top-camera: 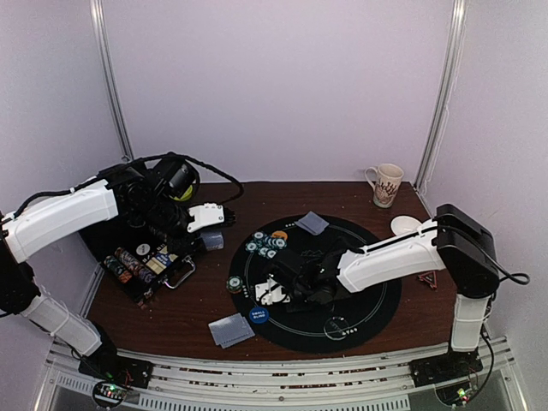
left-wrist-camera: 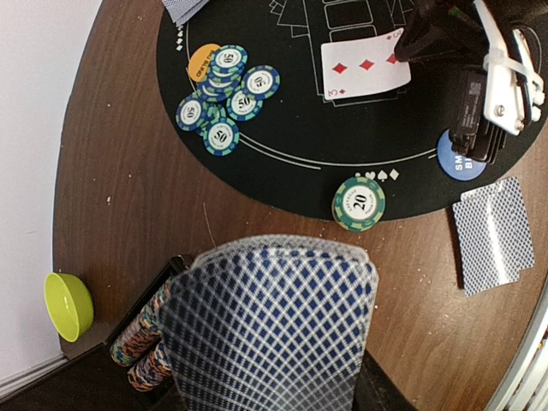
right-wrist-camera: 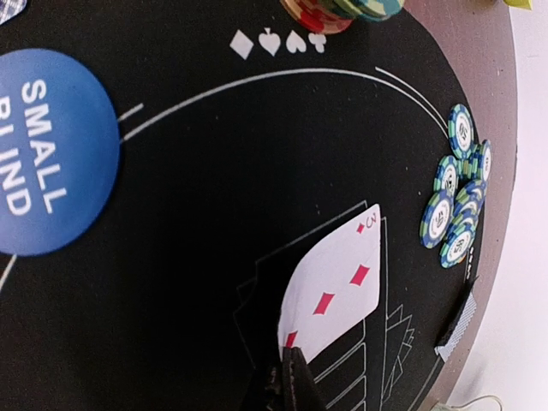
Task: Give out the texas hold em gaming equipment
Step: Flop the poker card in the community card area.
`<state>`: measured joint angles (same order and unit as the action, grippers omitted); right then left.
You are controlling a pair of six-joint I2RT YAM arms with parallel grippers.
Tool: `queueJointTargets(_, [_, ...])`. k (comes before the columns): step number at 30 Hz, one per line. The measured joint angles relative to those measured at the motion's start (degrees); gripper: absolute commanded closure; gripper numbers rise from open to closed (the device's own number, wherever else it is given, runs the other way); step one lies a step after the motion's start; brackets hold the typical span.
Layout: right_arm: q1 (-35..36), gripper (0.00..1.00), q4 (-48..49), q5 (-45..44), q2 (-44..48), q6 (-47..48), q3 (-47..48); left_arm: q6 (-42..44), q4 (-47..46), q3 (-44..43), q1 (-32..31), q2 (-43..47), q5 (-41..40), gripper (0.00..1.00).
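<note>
While our right gripper is pinched shut on the face-up three of diamonds over the printed card outlines on the black mat and our left gripper clamps the deck, we should settle that card flat and square there before releasing.

The round mat looks like matt black cloth; the table under it is dull dark wood, faintly scratched. The chips on the mat look smooth plastic; the three of diamonds there is smooth white card.
</note>
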<state>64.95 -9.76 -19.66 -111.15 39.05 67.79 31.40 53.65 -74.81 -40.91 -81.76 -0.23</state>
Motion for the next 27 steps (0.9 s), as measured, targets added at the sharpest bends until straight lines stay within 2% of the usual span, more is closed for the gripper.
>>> queueJointTargets(10, [-0.6,1.0,-2.2,3.5,-5.0,0.3,5.9,0.0,0.0,0.0,0.0,0.0,0.0,0.54])
queueJointTargets(27, [-0.8,1.0,-3.9,6.7,-6.1,1.5,8.2,0.0,0.0,0.0,0.0,0.2,0.0,0.54])
